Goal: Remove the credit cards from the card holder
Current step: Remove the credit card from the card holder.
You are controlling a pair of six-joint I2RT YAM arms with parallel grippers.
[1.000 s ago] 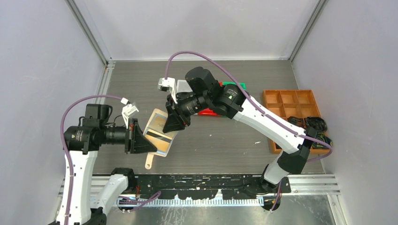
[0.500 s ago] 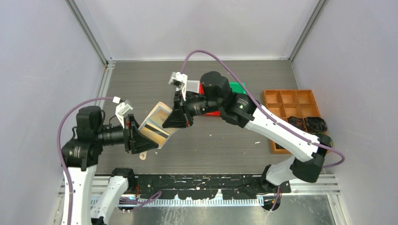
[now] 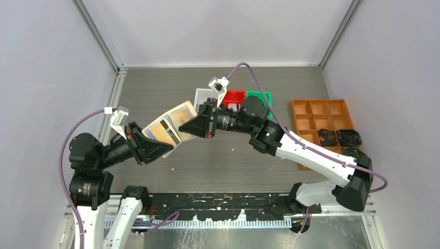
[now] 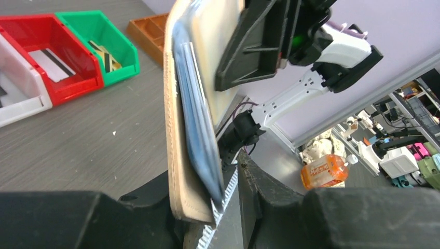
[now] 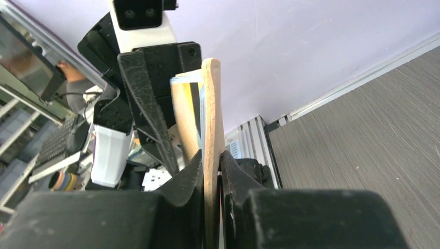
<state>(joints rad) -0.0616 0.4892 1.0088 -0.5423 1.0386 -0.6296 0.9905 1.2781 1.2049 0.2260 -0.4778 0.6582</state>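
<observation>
Card holder [image 3: 174,122] held aloft — long axis L-R, tilted.

Light falls bright and even from above. The overhead view is sharp throughout, with only faint, soft shadows under the arms on the grey table [image 3: 249,155]. In the left wrist view the left gripper [image 4: 207,207] is a dark, blurred mass along the bottom edge, and the clear sleeves of the card holder [image 4: 176,155] carry a bluish sheen. In the right wrist view the right gripper [image 5: 211,176] is black and out of focus, against a pale, washed-out wall.
</observation>
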